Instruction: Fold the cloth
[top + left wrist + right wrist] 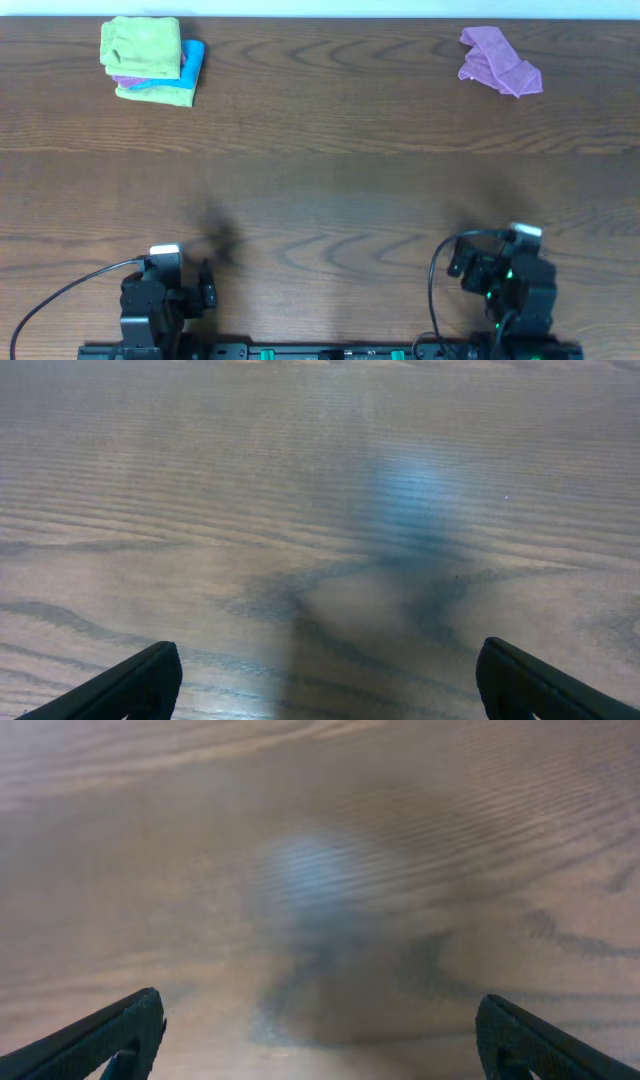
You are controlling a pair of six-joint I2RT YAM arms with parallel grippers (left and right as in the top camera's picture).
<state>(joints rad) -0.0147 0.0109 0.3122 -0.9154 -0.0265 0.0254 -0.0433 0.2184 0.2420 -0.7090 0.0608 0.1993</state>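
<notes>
A crumpled purple cloth lies at the far right of the wooden table. A stack of folded cloths, green on top with purple and blue under it, sits at the far left. My left gripper hovers near the front edge at the left, open and empty; its wrist view shows only bare wood between the fingers. My right gripper is moving above the table near the front edge at the right, open and empty, with bare wood between its fingers. Both grippers are far from the cloths.
A black rail runs along the front edge between the two arm bases. Cables loop beside each arm. The table's far edge meets a white wall.
</notes>
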